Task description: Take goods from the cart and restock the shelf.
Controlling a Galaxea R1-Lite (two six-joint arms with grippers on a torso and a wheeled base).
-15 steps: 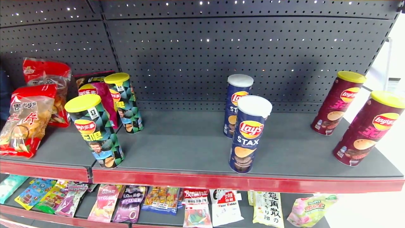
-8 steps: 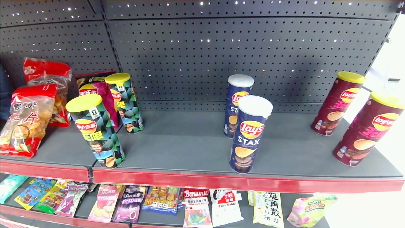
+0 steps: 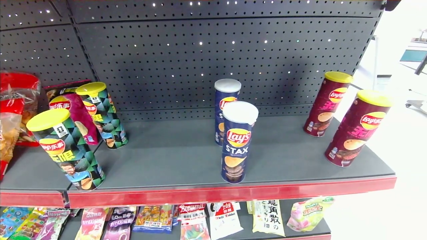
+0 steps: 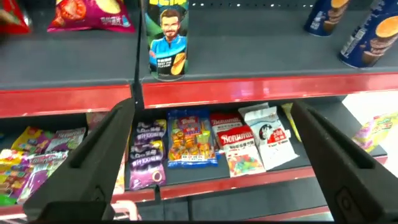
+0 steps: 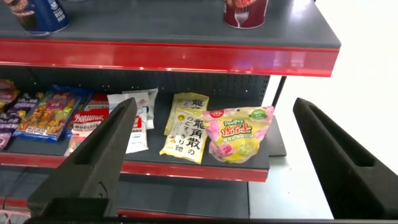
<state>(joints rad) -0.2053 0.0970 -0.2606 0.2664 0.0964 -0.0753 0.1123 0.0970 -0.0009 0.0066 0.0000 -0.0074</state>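
— What is getting cut off?
— The shelf (image 3: 180,156), dark matte metal, is running past the left edge, slicing through crinkly red bags (image 3: 13,110).
— And the goods?
— Upright tubes are standing on it: green tubes (image 3: 65,150), blue tubes (image 3: 237,141), maroon tubes (image 3: 358,128). Glossy sachets (image 4: 193,140) are lying beneath.
— Grippers?
— The left gripper (image 4: 212,106) and right gripper (image 5: 216,102) are both gaping wide, hanging before the sachets, below the tubes.

Two pairs of matte black jaws, long tapered wedge shapes, smooth flat faces
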